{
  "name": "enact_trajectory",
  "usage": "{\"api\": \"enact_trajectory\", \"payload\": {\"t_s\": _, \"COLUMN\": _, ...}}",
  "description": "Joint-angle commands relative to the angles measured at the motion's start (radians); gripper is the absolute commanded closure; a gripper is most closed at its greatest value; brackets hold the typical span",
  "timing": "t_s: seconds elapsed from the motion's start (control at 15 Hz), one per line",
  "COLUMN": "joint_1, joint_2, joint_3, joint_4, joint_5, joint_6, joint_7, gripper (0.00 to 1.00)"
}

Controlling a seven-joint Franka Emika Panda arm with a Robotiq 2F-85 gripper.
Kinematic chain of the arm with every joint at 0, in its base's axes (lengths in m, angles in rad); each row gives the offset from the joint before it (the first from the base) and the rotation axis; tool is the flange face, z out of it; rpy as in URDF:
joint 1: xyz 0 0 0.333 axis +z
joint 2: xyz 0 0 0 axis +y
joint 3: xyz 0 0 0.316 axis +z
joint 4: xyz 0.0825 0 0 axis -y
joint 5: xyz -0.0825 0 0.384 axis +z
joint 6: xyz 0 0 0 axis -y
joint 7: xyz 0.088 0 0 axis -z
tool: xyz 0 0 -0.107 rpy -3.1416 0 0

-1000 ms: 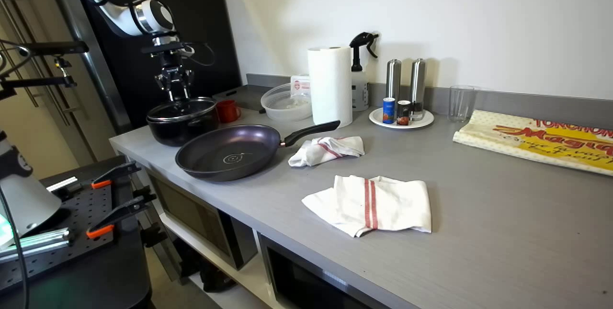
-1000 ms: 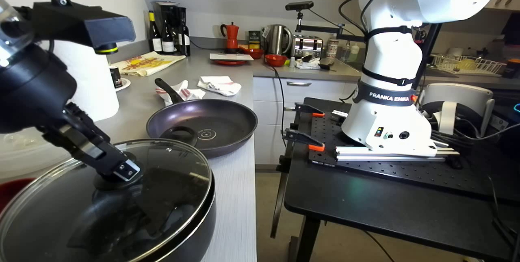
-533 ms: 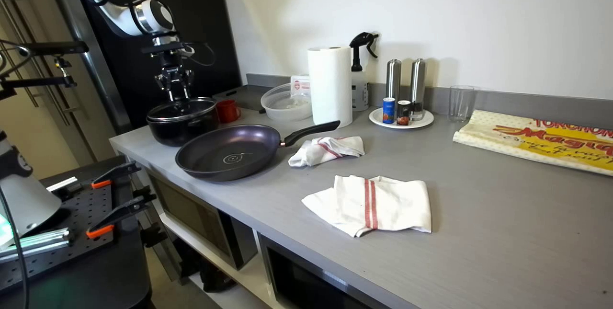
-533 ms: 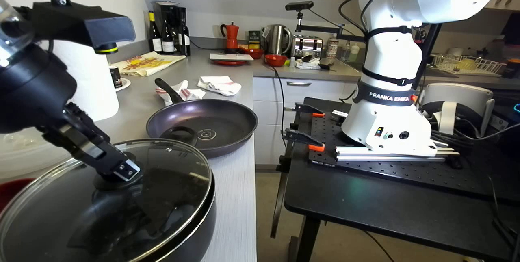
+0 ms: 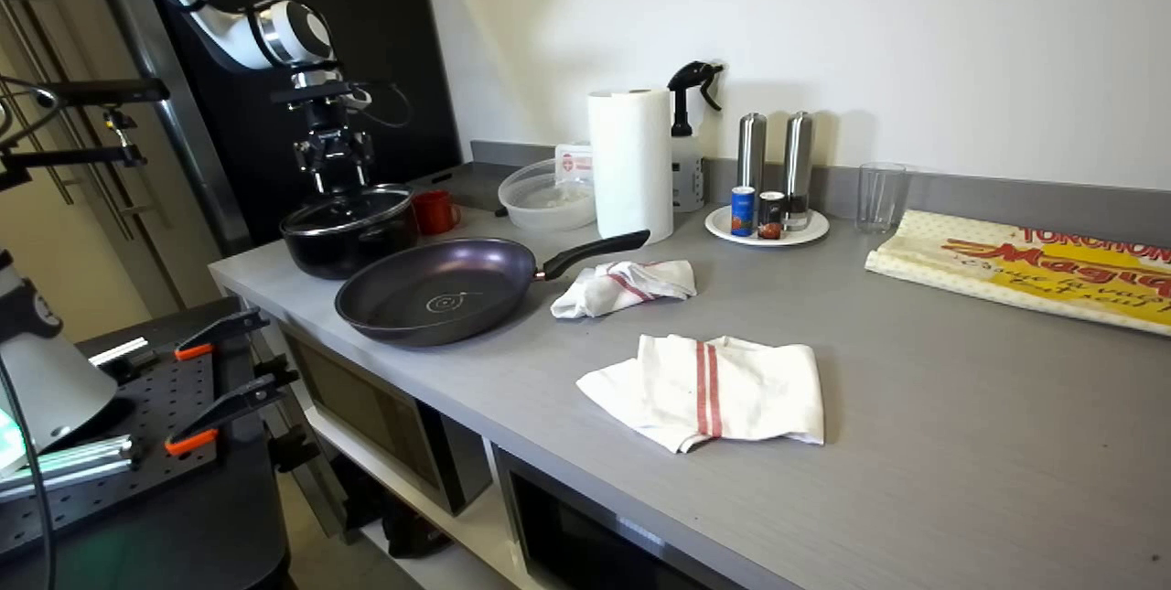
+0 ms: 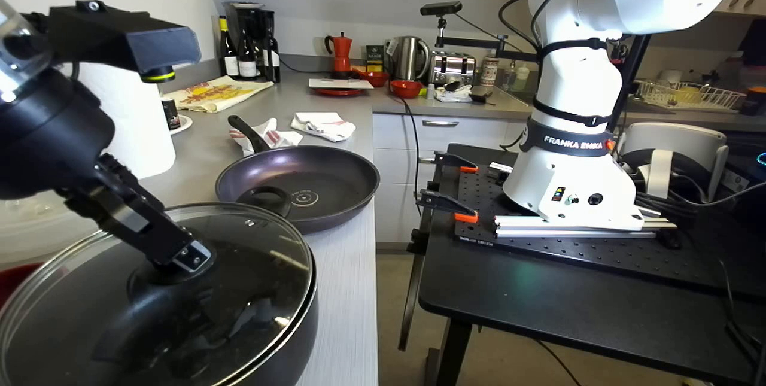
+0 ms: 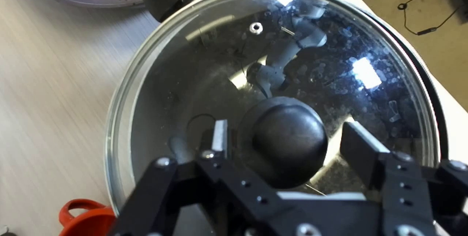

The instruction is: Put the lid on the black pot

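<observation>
- Lid point(image 7: 204, 82), clear glass, metal-rimmed, black knob point(image 7: 290, 141) at centre: lying on the black pot, a crescent of pot edge showing past it along one side in the wrist view.
- Fingers point(image 7: 360, 152): spread apart, one on either side of the knob, a gap visible at each; holding nothing.
- Black pot point(image 5: 329, 252), low, round: on the counter point(image 5: 915, 407), near its edge; short handle directed toward the frying pan.
- Frying pan point(image 5: 430, 279), dark, shallow: just beside the pot, long handle pointing away from it.
- Mug point(image 5: 435, 211), red: just beside the pot.
- Bowl point(image 5: 549, 219), clear plastic: partly hidden behind the paper towel roll point(image 5: 631, 160), which stands upright.
- Spray bottle point(image 5: 688, 174): behind the roll.
- Plate point(image 5: 718, 221), white: bearing two tall metal mills point(image 5: 750, 151) and two small canisters point(image 5: 742, 211).
- Towels point(image 5: 768, 389), two, white, red-striped: one crumpled near the pan's handle, one folded.
</observation>
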Motion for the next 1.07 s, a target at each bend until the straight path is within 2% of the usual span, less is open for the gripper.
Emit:
{"api": "enact_trajectory", "payload": {"t_s": 0.0, "joint_1": 0.008, "joint_2": 0.009, "joint_3": -0.002, "joint_4": 0.027, "joint_5": -0.015, "joint_6": -0.031, "joint_7": -0.021, "gripper": 0.00}}
{"api": "enact_trajectory", "payload": {"t_s": 1.0, "joint_1": -0.013, "joint_2": -0.019, "joint_3": -0.011, "joint_4": 0.043, "joint_5": -0.008, "joint_6": -0.023, "joint_7": -0.016, "gripper": 0.00}}
